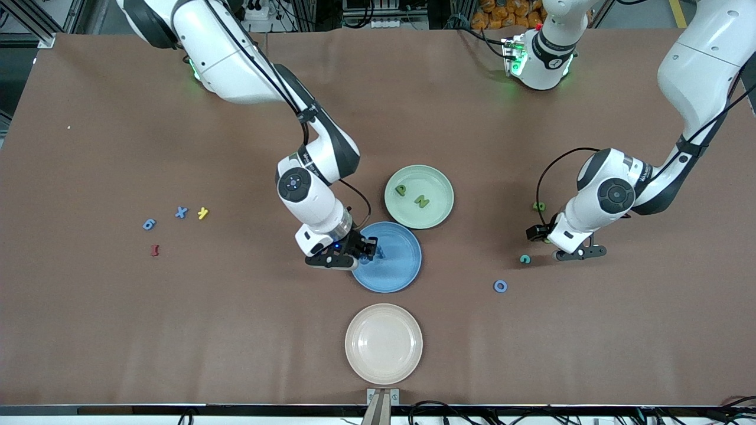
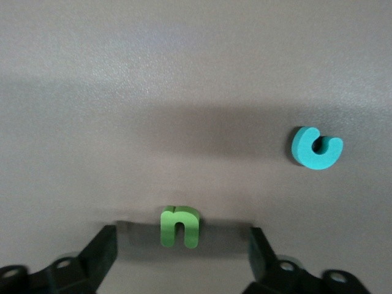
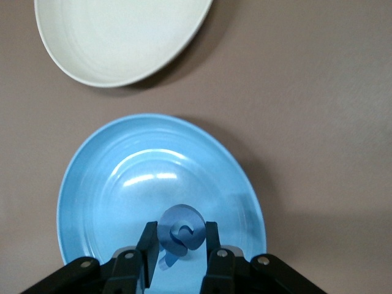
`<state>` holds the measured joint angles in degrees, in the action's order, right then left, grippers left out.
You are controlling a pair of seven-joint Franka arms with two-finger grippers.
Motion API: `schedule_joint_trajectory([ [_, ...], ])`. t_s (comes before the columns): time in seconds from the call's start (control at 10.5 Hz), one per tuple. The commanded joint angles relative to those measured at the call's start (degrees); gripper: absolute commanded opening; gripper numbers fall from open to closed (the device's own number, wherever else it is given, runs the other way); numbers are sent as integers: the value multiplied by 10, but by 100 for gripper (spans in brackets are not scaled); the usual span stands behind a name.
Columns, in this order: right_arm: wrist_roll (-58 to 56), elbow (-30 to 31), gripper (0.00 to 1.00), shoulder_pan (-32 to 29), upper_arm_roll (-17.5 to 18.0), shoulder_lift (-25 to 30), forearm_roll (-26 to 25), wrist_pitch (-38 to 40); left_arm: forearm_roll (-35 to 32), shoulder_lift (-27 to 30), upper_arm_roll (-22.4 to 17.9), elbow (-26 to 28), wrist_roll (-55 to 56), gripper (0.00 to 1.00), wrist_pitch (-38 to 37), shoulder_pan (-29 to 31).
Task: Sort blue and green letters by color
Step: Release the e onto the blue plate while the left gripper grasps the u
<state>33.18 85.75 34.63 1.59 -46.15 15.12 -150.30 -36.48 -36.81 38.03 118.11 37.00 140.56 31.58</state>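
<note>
While a blue letter [image 3: 182, 237] is pinched between the nearly shut fingers of the right gripper [image 1: 361, 251] just above the blue plate [image 1: 407, 271], at the part of its rim toward the right arm's end of the table, the left gripper [image 1: 572, 252] hangs low over the bare table near the left arm's end with its fingers spread wide and holding nothing. A small green letter [image 2: 180, 226] is seen in the left wrist view lying flat on the table between those open fingers, roughly midway between them, with its legs pointing back toward the wrist. It is judged that the coming grasp turns on this: the letter is already centred in the gap, so a straight descent and a squeeze across its width should be enough. A teal letter [image 2: 315, 147] lies well apart from it, outside the fingers' reach. Two green letters [image 1: 401, 190] already rest in the green plate [image 1: 440, 180], and the white plate [image 1: 384, 343] sits near the table's front edge.
</note>
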Motion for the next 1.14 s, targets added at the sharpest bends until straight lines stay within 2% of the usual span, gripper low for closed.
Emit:
schedule_joint_trajectory([
  [0.0, 49, -16, 42, 13, -3, -12, 4, -2, -19, -1, -1, 6, 25, 0, 14, 1],
  [0.1, 67, -16, 54, 16, -2, -12, 3, -2, -25, -1, -1, 7, 26, 0, 14, 1],
  [0.19, 92, -16, 96, 17, -3, -12, 4, -2, -32, -2, -1, 7, 29, 0, 14, 1],
  [0.29, 97, -16, 100, 17, -4, -11, 0, -1, -33, -3, -1, 6, 29, 0, 14, 1],
  [0.48, 94, -16, 100, 9, -5, -9, -9, 5, -34, -3, -1, 5, 30, 0, 14, 1],
  [0.57, 90, -15, 100, 0, -5, -6, -29, 11, -34, -2, -1, 3, 30, 0, 14, 1],
  [0.76, 56, -17, 100, -32, -5, 3, -90, 81, -34, 2, 1, -2, 39, 0, 13, 0],
  [1.05, -68, -19, 100, -83, -5, 27, -106, 181, -34, 9, 11, -2, 137, 0, 13, -41],
])
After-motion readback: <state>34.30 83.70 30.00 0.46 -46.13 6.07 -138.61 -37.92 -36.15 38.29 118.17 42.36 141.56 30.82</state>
